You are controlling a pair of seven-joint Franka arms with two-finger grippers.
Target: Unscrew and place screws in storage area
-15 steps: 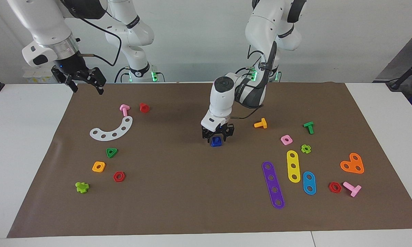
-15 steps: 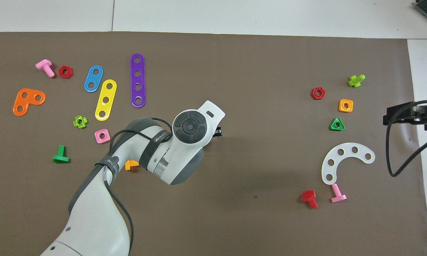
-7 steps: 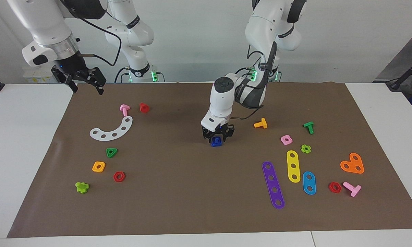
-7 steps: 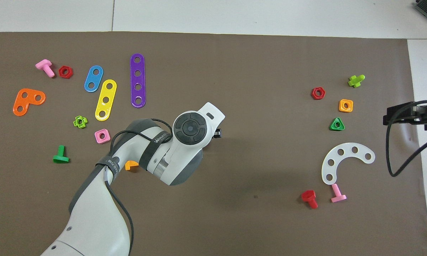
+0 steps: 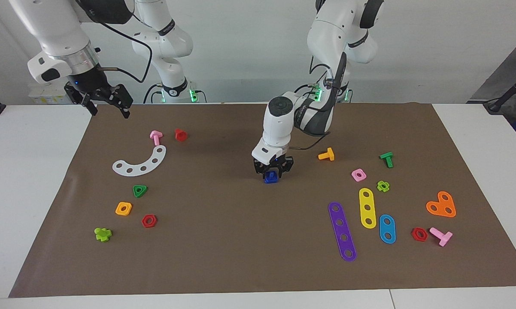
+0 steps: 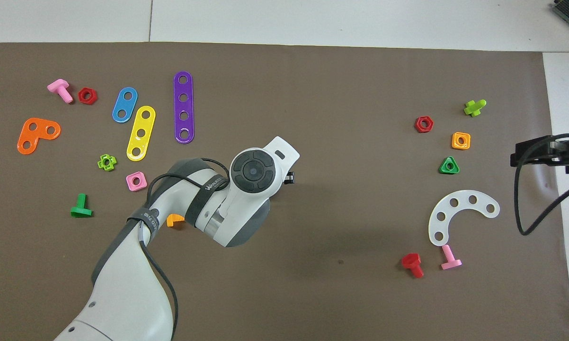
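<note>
I see the left gripper (image 5: 272, 170) down on the blue screw (image 5: 271, 178) mid-mat, fingers closing around it. The right gripper (image 5: 107, 103) waits spread over the mat's edge. No readable writing.

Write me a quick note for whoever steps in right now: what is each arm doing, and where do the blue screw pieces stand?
Left end effector: down at mid-mat, around the dark-blue screw, which sits on the brown mat; grip not confirmed.
Right end effector: open, waiting above the mat's edge at the right arm's end.
Done: nothing stored yet.
Left: secure the blue screw, unscrew it, carry the pieces to storage.
</note>
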